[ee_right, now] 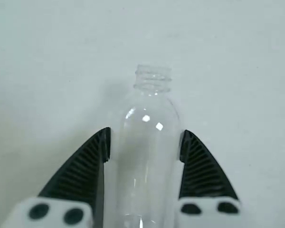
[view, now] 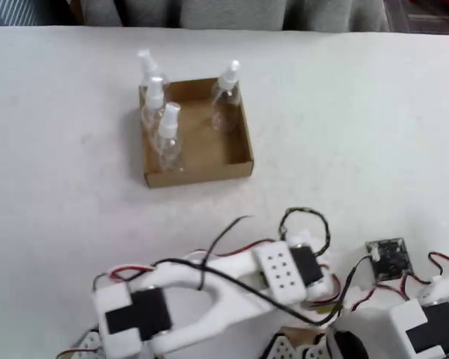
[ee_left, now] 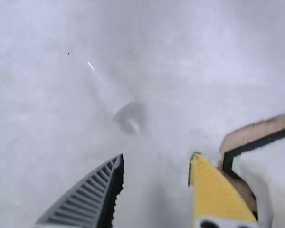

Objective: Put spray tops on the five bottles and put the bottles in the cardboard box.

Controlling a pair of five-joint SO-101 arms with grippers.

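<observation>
In the right wrist view, a clear bottle (ee_right: pixel 149 137) with a bare threaded neck and no spray top sits between the black fingers of my right gripper (ee_right: pixel 146 132), which is shut on its body. My left gripper (ee_left: pixel 157 156) is open over the white table, one finger grey and one yellow. Beyond its tips lies a blurred clear spray top (ee_left: pixel 126 114) with a thin tube. The cardboard box (view: pixel 239 149) stands at the middle back of the table. It holds several upright bottles with spray tops, one at its far right corner (view: pixel 226 101).
Both arms crowd the near edge, and one white arm (view: pixel 209 292) lies across toward the right. Loose wires and a small circuit board (view: pixel 388 258) sit there too. A brown board edge (ee_left: pixel 256 135) shows beside the left gripper.
</observation>
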